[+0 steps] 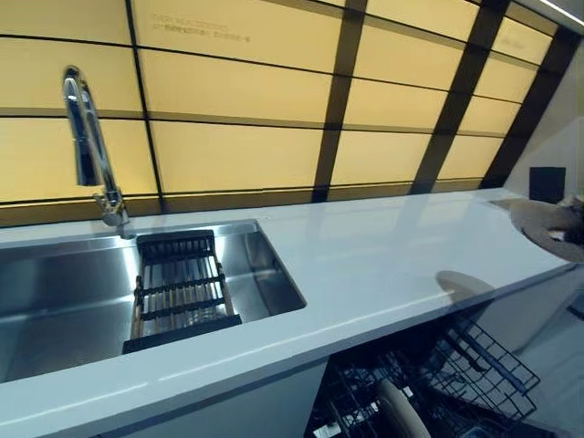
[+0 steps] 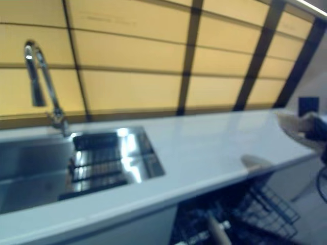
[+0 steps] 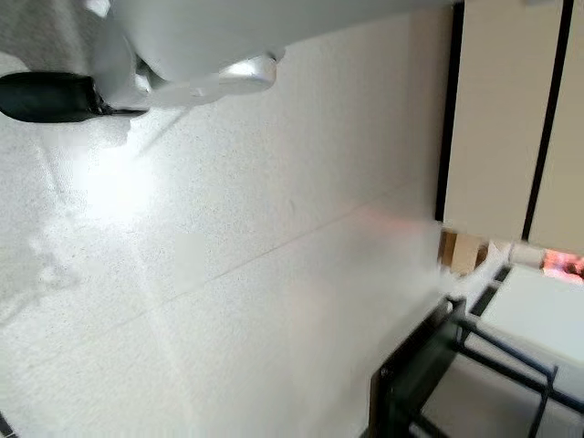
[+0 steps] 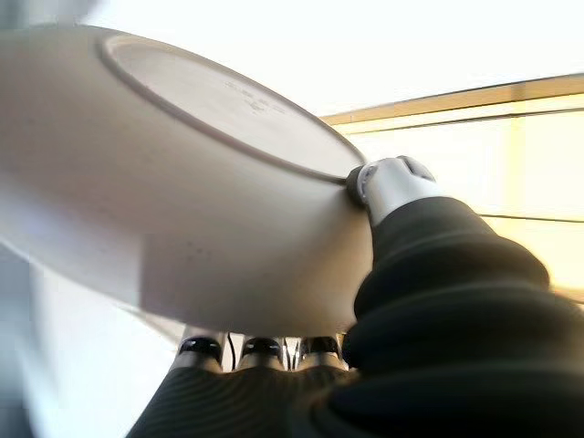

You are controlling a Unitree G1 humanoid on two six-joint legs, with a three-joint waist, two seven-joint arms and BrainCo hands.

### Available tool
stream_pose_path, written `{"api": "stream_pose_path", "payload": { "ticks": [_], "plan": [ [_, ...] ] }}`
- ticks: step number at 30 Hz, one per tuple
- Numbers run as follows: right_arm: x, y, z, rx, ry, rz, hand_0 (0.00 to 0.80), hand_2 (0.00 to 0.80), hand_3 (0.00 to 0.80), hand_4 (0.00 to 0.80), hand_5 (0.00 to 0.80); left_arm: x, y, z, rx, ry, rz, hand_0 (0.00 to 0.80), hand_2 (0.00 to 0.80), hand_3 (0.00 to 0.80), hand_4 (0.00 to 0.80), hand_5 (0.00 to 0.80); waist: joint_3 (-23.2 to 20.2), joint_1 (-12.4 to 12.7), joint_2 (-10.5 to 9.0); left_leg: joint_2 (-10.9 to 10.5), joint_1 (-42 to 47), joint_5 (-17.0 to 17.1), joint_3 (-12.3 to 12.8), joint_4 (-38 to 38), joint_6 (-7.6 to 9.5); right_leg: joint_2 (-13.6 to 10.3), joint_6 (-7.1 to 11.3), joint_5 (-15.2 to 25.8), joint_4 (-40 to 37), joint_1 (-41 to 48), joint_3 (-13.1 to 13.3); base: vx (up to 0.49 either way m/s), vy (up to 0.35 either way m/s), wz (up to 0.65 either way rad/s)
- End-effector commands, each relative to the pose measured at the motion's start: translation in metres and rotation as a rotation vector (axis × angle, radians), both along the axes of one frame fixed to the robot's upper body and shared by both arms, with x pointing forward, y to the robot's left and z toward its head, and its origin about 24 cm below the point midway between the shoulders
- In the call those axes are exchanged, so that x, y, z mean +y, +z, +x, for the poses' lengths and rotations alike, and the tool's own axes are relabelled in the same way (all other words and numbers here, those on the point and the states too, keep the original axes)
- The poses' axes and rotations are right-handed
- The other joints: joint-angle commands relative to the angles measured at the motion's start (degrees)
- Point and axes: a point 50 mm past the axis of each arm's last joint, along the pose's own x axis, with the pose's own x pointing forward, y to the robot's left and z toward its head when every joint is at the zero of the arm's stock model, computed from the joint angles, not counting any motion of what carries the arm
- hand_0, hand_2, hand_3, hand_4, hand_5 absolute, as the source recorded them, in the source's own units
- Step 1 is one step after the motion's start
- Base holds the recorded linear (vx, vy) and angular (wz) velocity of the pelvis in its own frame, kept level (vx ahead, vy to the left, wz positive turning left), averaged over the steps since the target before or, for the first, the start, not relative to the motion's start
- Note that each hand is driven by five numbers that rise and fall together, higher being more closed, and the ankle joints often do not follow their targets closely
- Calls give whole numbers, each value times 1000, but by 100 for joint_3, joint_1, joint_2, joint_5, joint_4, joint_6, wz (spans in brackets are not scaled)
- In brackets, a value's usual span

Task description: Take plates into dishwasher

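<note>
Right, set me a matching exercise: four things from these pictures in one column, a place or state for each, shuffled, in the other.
Things:
1. curved chrome tap
2. black slatted drying rack
3. pale round plate
4. black wire dishwasher rack

Places or states:
A. held in the right hand
B. lying inside the steel sink
C. pulled out below the white counter
D. standing behind the sink

Pairs: 1-D, 2-B, 3-A, 4-C
</note>
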Motion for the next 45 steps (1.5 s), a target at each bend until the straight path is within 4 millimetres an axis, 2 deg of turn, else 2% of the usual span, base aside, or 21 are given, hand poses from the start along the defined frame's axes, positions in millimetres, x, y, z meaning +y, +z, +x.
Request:
{"api": "stream_pose_path", "payload": {
  "ticks": [1, 3, 4, 5, 7, 9, 12, 15, 19, 23, 27, 31, 40, 45],
  "plan": [
    [-3, 17, -7, -188, 20, 111, 800, 800, 800, 800, 800, 9, 7, 18, -63, 23, 22, 0, 0, 0, 0, 0, 244, -21, -101, -167, 240, -598, -342, 21, 304, -143, 554, 336, 65, -115, 103, -1, -13, -14],
    [-6, 3, -12, -162, 9, 151, 800, 800, 800, 800, 800, 10, 7, 19, -67, 29, 23, 0, 0, 0, 0, 0, 279, -35, -90, -161, 246, -601, -314, 21, 312, -136, 547, 336, 73, -132, 127, -4, -17, -19],
    [-10, -14, -18, -124, 3, 201, 800, 800, 800, 800, 800, 11, 7, 18, -68, 36, 23, 0, 0, 0, 0, 0, 332, -83, -72, -149, 245, -598, -284, 21, 318, -136, 548, 343, 83, -155, 143, -6, -26, -14],
    [-11, -23, -21, -115, 2, 233, 800, 800, 800, 800, 800, 11, 7, 17, -67, 38, 23, 0, 0, 0, 0, 0, 354, -97, -66, -143, 253, -602, -267, 21, 323, -134, 546, 346, 86, -164, 152, -2, -31, -13],
    [-11, -32, -24, -101, 3, 260, 800, 800, 800, 800, 800, 12, 7, 15, -66, 43, 21, 0, 0, 0, 0, 0, 373, -124, -60, -144, 256, -599, -253, 21, 331, -125, 539, 351, 90, -172, 173, 5, -17, -14],
    [-10, -55, -29, -72, 7, 356, 800, 800, 800, 800, 800, 11, 6, 12, -61, 45, 18, 0, 0, 0, 0, 0, 429, -183, -43, -132, 267, -602, -212, 21, 341, -119, 529, 363, 108, -208, 199, 11, -36, -10],
    [-6, -69, -30, -52, 25, 419, 800, 800, 800, 800, 800, 11, 5, 9, -56, 45, 17, 0, 0, 0, 0, 0, 462, -206, -32, -122, 280, -603, -182, 21, 342, -115, 527, 368, 108, -209, 200, 15, -33, -6],
    [12, -89, -22, -22, 73, 491, 800, 800, 800, 800, 800, 7, 4, 9, -64, 48, 9, 0, 0, 0, 0, 0, 524, -257, 4, -120, 279, -607, -140, 21, 350, -105, 502, 362, 116, -258, 230, 13, -23, -8],
    [20, -99, -20, -19, 92, 542, 800, 800, 800, 800, 800, 4, 3, 8, -72, 57, 6, 0, 0, 0, 0, 0, 564, -285, 36, -113, 271, -603, -106, 21, 341, -105, 489, 343, 121, -275, 227, 1, -1, -3],
    [42, -119, -18, 14, 145, 575, 800, 800, 800, 800, 800, 0, 2, 8, -79, 55, -3, 0, 0, 0, 0, 0, 652, -316, 114, -101, 256, -581, -80, 21, 324, -114, 468, 327, 108, -288, 198, 0, 0, 0],
    [49, -122, -15, 22, 163, 570, 800, 800, 800, 800, 800, -2, 2, 8, -81, 53, -7, 0, 0, 0, 0, 0, 670, -324, 143, -109, 248, -577, -79, 21, 320, -116, 459, 320, 106, -299, 197, 0, 0, 0],
    [67, -131, -4, 38, 196, 560, 800, 800, 800, 800, 800, -6, 2, 13, -95, 44, -19, 0, 0, 0, 0, 0, 744, -300, 237, -144, 209, -560, -102, 21, 301, -137, 441, 301, 106, -327, 165, -16, -7, 0],
    [81, -159, 5, 63, 166, 571, 800, 800, 800, 800, 800, -13, 3, 20, -146, 60, -17, 0, 0, 0, 0, 0, 864, -194, 379, -166, 110, -505, -189, 21, 258, -190, 421, 285, 89, -356, 80, -8, -3, 0],
    [86, -168, 8, 59, 156, 555, 800, 800, 800, 800, 800, -13, 6, 26, -186, 68, -6, 0, 0, 0, 0, 0, 897, -145, 434, -165, 73, -489, -228, 21, 245, -212, 414, 277, 74, -356, 35, -13, -8, 1]
  ]
}}
